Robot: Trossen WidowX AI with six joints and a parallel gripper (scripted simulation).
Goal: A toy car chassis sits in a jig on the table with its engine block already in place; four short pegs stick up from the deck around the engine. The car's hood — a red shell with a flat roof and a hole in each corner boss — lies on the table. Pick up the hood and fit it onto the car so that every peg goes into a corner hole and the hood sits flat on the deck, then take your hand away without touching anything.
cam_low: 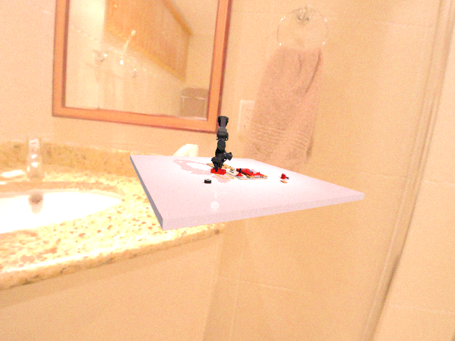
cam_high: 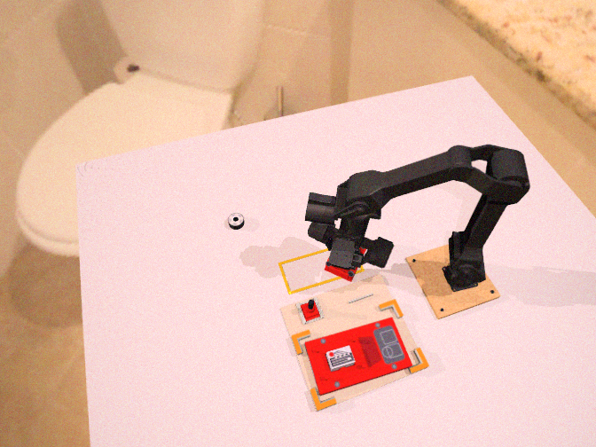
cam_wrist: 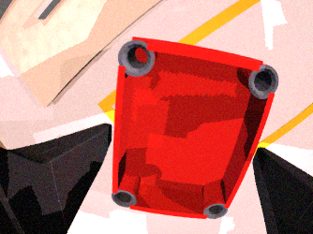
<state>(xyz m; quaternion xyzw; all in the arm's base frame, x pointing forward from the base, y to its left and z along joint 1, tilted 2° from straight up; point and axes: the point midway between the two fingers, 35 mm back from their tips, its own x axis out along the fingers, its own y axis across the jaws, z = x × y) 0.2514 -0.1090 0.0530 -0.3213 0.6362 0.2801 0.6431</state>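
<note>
Wrist view, centre: the red hood shows its hollow side and four bosses, between the pincer's fingertips, which stand apart, gripping nothing. From above, it's mid-frame, over the yellow outline. I'd centre it, square the fingers to its side walls, then close gently and evenly, lest one finger shove it askew.

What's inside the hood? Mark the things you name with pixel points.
Open hollow of the hood (cam_high: 341, 271) (cam_low: 218, 171) (cam_wrist: 197, 156): bare red inner walls, a grey ring (cam_wrist: 263, 81) at each corner. Its far side, facing away, is hidden in the wrist view.
</note>
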